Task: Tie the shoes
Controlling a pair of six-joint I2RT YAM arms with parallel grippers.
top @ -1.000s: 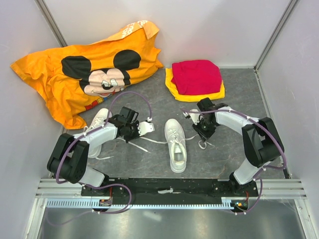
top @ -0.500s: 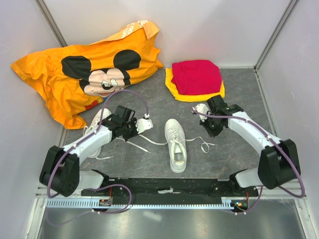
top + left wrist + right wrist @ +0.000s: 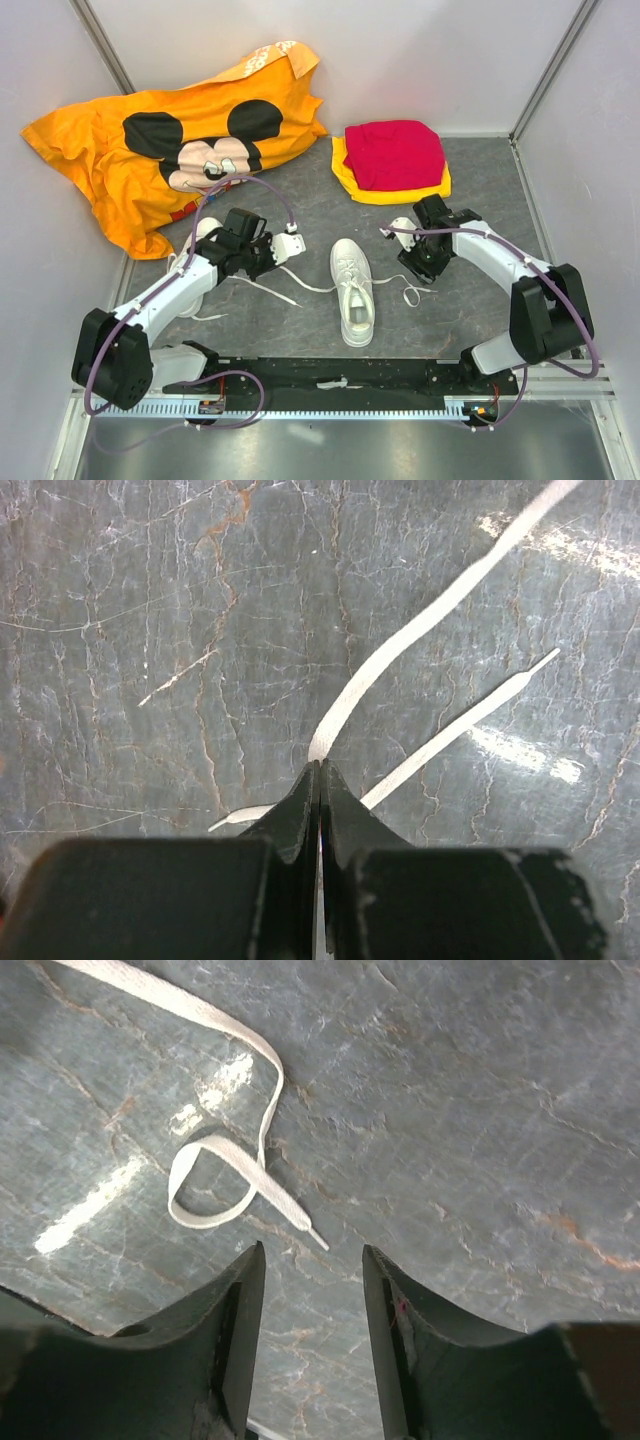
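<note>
The left fingers (image 3: 296, 815) are pinching a flat, ribbon-like lace (image 3: 400, 650) (pressed tight); the right fingers (image 3: 235, 1330) are spread above a curled lace end (image 3: 215, 1155). A white sneaker (image 3: 354, 290) is lying between them on the veined grey tabletop (image 3: 480, 175).

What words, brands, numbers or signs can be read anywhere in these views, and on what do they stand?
No text can be read in any view.
Orange shirt: red and blue marks under the mouse face, perhaps lettering, too small to read.
Shirt's top edge: pale marks, too blurred to read.
White shoes: no brand or label shows.
</note>
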